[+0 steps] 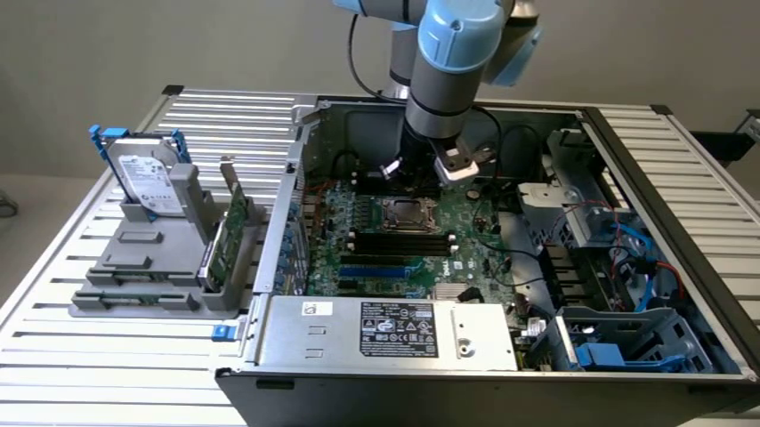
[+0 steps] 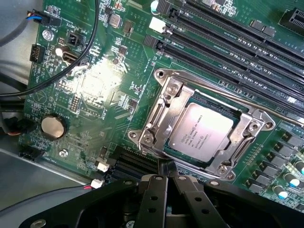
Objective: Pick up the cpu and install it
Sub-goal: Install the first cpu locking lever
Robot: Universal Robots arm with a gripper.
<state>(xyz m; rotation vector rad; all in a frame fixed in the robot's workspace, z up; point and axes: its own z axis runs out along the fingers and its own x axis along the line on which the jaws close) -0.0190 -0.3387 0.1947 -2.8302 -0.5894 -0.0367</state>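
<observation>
The cpu (image 2: 202,134), a small square chip with a dull silver top and fine print, lies flat inside the metal-framed socket (image 2: 159,111) on the green motherboard (image 2: 99,85). My gripper (image 2: 167,170) has its two black fingers pressed together with nothing between them, and it hovers just beside the socket's edge. In the exterior view the gripper (image 1: 425,181) hangs inside the open computer case, slightly behind the socket (image 1: 408,214) and above the board.
Black memory slots (image 2: 237,52) run beside the socket. A black cable (image 2: 80,61) and a coin cell (image 2: 52,127) lie on the board. Case walls (image 1: 291,191) ring the board. A hard drive (image 1: 152,182) stands in a grey holder at the exterior view's left, and a power supply (image 1: 392,329) sits at the front.
</observation>
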